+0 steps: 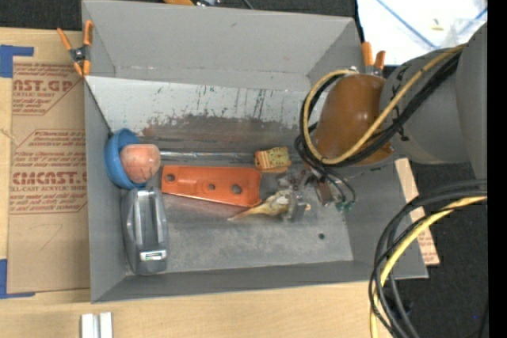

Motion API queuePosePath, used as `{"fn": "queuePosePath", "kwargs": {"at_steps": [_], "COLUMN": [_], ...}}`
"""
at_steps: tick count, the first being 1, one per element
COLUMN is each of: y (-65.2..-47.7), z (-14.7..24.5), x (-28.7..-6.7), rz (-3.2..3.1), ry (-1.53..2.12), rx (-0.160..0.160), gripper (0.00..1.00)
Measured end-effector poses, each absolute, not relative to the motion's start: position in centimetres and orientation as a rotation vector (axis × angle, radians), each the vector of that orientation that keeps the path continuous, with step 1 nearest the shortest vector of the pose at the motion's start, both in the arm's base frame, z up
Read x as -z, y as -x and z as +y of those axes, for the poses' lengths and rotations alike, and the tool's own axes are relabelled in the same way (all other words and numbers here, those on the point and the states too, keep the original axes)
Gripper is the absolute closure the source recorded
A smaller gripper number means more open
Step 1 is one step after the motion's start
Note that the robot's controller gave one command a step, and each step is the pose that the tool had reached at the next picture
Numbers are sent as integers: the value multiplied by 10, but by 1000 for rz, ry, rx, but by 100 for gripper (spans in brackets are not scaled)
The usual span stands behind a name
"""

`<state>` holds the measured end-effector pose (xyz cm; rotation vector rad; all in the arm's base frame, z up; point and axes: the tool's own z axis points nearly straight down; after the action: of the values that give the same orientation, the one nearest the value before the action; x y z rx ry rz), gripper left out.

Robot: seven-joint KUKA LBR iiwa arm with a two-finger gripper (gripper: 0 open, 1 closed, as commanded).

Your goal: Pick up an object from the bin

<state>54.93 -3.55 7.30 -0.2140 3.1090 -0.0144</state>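
My gripper hangs low in the right half of the bin, under the orange wrist cover. Right at its left tip lies a tan pointed piece, stretching left along the floor; whether they touch I cannot tell. A small yellow-tan block sits just above and left of the gripper. An orange flat plate with holes lies to the left of both, in the middle of the bin.
At the bin's left wall a pink ball rests on a blue dish. Below them a clear grey dispenser-like thing lies along the left wall. Cables loop around the wrist at the right.
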Motion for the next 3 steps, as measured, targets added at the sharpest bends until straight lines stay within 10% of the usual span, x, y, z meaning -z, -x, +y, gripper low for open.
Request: {"fn": "queuePosePath", "kwargs": {"at_steps": [1, 2, 3], "y": [-536, -543, -528], "z": [-30, -34, -17], "x": [-74, -177, -91], "rz": [3106, 3108, 3112], "ry": [208, 207, 230], "rx": [13, 15, 9], "gripper": [100, 100, 100]}}
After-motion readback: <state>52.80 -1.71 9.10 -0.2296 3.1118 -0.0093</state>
